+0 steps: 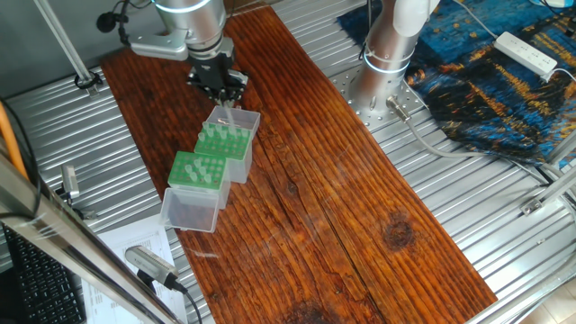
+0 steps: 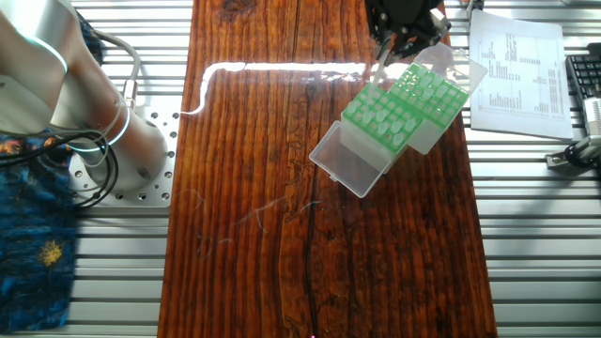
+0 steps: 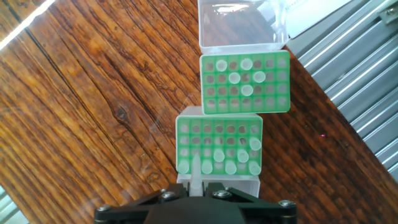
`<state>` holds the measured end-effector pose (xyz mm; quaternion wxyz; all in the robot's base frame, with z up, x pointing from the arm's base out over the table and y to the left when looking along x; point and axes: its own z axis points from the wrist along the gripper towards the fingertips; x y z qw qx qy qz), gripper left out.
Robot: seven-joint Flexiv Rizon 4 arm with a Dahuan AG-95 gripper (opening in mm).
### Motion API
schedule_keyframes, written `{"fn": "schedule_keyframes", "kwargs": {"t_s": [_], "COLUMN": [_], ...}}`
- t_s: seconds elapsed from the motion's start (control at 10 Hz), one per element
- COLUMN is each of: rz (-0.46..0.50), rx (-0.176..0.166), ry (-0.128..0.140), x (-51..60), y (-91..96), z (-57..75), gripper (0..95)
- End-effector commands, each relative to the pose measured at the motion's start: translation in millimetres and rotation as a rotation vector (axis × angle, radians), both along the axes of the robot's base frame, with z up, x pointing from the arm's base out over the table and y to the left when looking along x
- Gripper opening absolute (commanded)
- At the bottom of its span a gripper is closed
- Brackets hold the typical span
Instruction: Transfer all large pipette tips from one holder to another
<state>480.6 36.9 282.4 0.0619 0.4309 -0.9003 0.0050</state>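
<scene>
Two green racks stand end to end on the wooden board. In the hand view the nearer rack [image 3: 219, 134] has several large pipette tips [image 3: 231, 167] in its lower rows. The farther rack [image 3: 245, 99] holds several more tips [image 3: 247, 64], scattered. My gripper [image 3: 197, 188] is shut on one pale tip [image 3: 195, 169], which points down over the nearer rack's lower left corner. In one fixed view the gripper [image 1: 220, 90] hangs just above the rack [image 1: 225, 139] at the back. From the other side the held tip [image 2: 377, 68] hangs at the rack's [image 2: 404, 101] edge.
Clear hinged lids lie open at both outer ends of the racks [image 1: 191, 209] [image 3: 242, 25]. The arm's base [image 1: 387, 63] is bolted beside the board. A paper sheet [image 2: 516, 66] lies on the ridged metal table [image 2: 535, 235], and a patterned cloth [image 1: 486, 81] is nearby.
</scene>
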Motion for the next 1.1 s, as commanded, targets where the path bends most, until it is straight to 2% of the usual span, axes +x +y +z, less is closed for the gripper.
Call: {"fn": "schedule_keyframes", "kwargs": {"t_s": [0.1,0.4,0.7,0.8,1.1], "rz": [0.0,-0.005,0.014,0.019,0.029], "rx": [0.005,0.012,0.011,0.012,0.013], "ry": [0.004,0.002,0.004,0.003,0.004], "x": [-0.5,-1.8,1.8,2.7,5.1], "y": [0.5,1.1,1.8,1.2,-0.8], "z": [-3.3,-5.4,-10.1,-11.6,-15.6], "gripper": [0.0,0.0,0.0,19.0,19.0]}}
